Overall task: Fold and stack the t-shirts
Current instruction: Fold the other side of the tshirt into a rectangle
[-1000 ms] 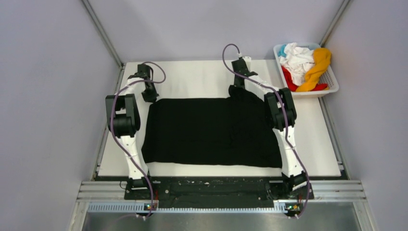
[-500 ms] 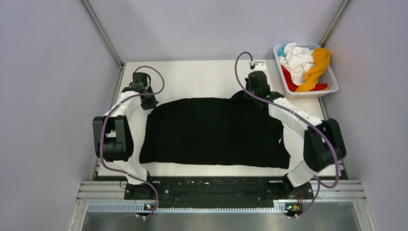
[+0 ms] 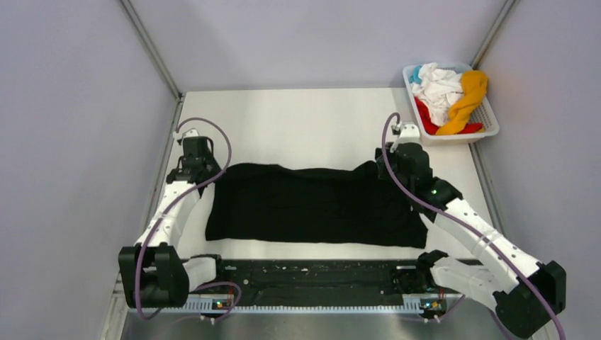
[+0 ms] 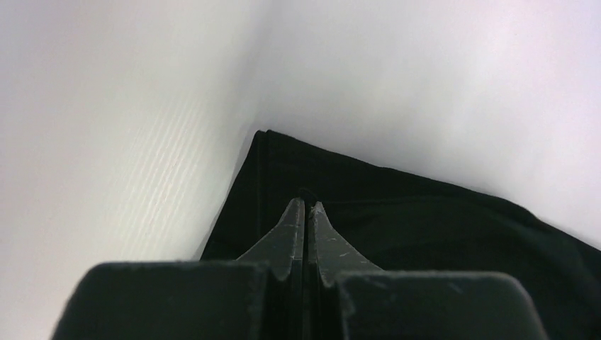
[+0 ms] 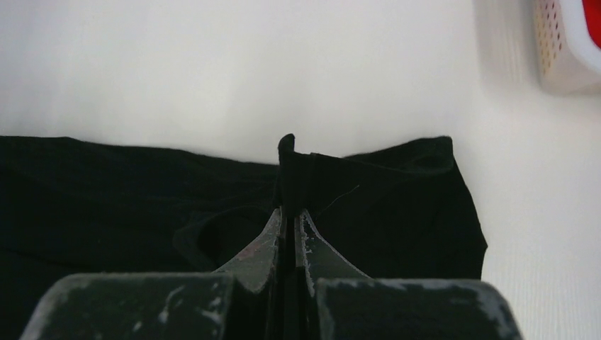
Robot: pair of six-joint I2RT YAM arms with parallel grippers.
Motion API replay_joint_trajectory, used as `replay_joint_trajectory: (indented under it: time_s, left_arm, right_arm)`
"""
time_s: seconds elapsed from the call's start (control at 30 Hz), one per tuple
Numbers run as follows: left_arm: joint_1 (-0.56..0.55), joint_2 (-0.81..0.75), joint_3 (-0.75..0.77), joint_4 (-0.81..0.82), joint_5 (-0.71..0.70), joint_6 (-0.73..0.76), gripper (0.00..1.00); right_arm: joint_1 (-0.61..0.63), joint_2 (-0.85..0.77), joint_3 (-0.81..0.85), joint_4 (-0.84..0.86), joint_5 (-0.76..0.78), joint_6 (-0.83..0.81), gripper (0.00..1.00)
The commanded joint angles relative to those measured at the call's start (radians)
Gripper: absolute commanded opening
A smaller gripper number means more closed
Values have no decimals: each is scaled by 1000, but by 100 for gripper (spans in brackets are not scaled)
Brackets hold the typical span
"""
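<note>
A black t-shirt (image 3: 312, 205) lies spread across the white table (image 3: 305, 120), its far edge lifted in two places. My left gripper (image 3: 202, 170) is shut on the shirt's far left corner; in the left wrist view the closed fingertips (image 4: 305, 205) pinch black t-shirt cloth (image 4: 425, 227). My right gripper (image 3: 388, 170) is shut on the shirt's far edge, left of the far right corner; in the right wrist view a fold of the black t-shirt (image 5: 285, 152) sticks up from the closed gripper (image 5: 288, 212). White (image 3: 439, 85), orange-yellow (image 3: 469, 95), red (image 3: 427, 115) and light blue (image 3: 417, 73) t-shirts lie heaped in the basket.
The white slatted basket (image 3: 489, 122) stands at the table's far right corner, and its corner (image 5: 567, 67) shows in the right wrist view. Grey walls close in both sides. Both arms' elbows hang out past the near rail (image 3: 319, 273).
Both grippers have drawn back toward the near edge, pulling the black t-shirt's far edge with them, so the shirt looks shorter front to back. Both elbows swung outward and down.
</note>
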Motion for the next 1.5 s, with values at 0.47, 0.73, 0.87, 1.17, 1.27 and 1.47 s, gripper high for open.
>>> replay_joint_trajectory:
  time_s: [0.47, 0.73, 0.87, 1.17, 1.27, 1.47]
  left_arm:
    - [1, 13, -74, 83, -94, -50, 0]
    - [1, 18, -119, 102, -113, -83, 0]
    - [0, 36, -125, 101, -111, -91, 3]
    - [2, 27, -103, -20, -220, -161, 32]
    - [1, -29, -68, -79, -243, -188, 61]
    - [0, -122, 25, -169, -273, -203, 94]
  right_arm:
    - [41, -211, -205, -101, -104, 110, 0]
    - [48, -225, -293, -112, -119, 171, 2]
    - [60, -252, -373, -134, -107, 280, 8]
    - [110, -386, -407, -340, -167, 490, 55]
    - [136, -445, -351, -471, -229, 628, 72]
    - [150, -580, -136, -686, -158, 598, 79]
